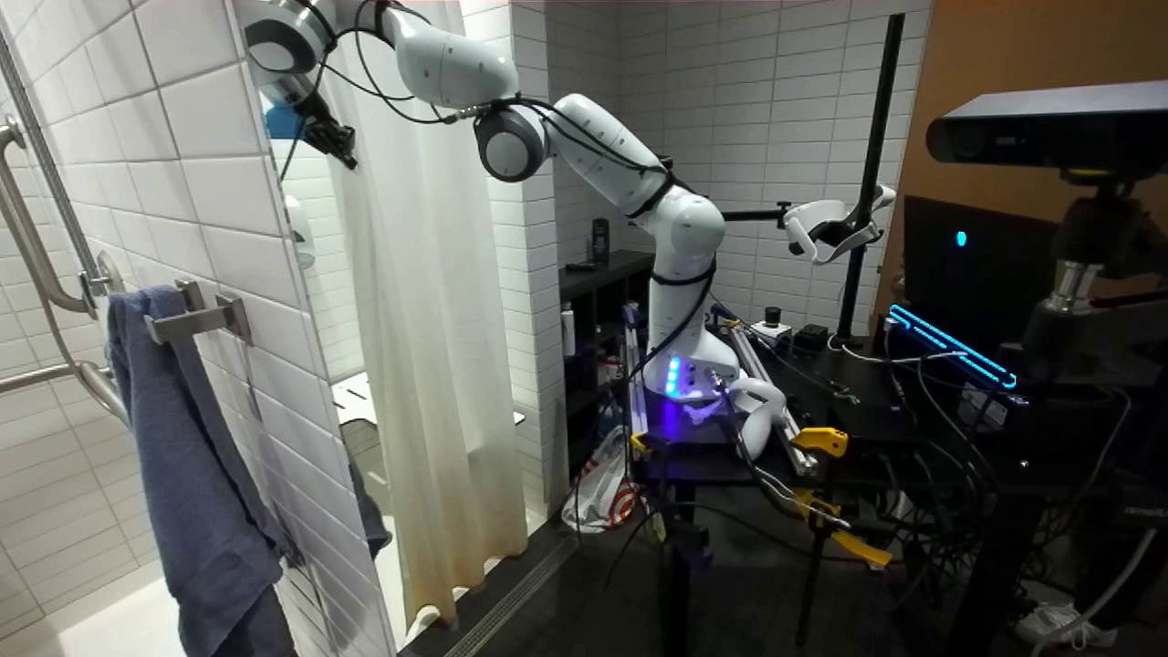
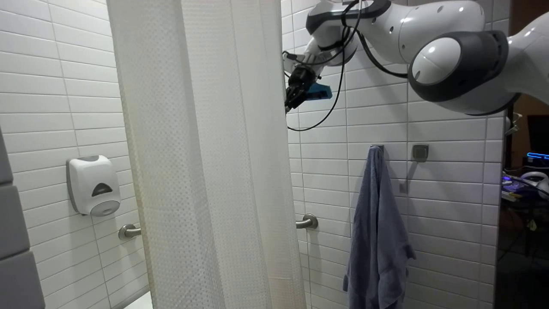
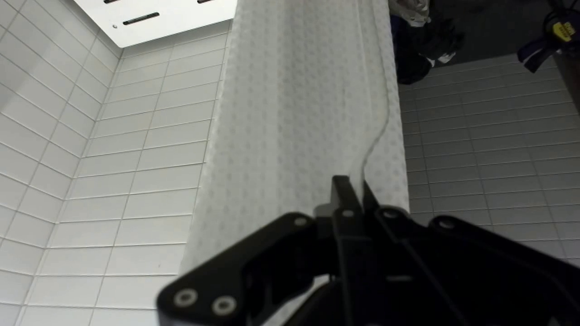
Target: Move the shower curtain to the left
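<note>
I have the pincer [image 3: 356, 186] pinched on the curtain [image 3: 290, 117] near one edge, likely so a pull drags the rest along.

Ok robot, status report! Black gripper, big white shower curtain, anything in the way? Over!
Black two-fingered gripper: pinching tall white pleated shower curtain. Curtain: hanging, leftward progress unclear. Thin black cable: looped below gripper, might snag.

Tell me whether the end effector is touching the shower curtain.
Touching. The wrist view shows the end effector closed on the shower curtain, with the fabric pinched between the fingertips.
</note>
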Controlling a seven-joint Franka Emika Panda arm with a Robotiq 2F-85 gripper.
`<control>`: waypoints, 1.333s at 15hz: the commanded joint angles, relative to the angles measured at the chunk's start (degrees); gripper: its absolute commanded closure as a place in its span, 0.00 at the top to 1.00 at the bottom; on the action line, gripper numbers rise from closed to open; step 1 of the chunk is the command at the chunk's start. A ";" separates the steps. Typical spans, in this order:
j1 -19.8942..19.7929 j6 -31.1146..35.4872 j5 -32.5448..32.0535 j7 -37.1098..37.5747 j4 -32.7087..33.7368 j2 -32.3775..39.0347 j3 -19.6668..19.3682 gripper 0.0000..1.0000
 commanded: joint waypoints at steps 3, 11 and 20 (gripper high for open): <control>0.21 -0.01 -0.23 0.01 0.13 0.01 -0.08 0.00; 2.39 0.00 -1.47 -1.28 0.38 0.21 -0.47 0.00; 3.36 -5.31 -1.92 -3.49 8.24 4.27 0.58 0.00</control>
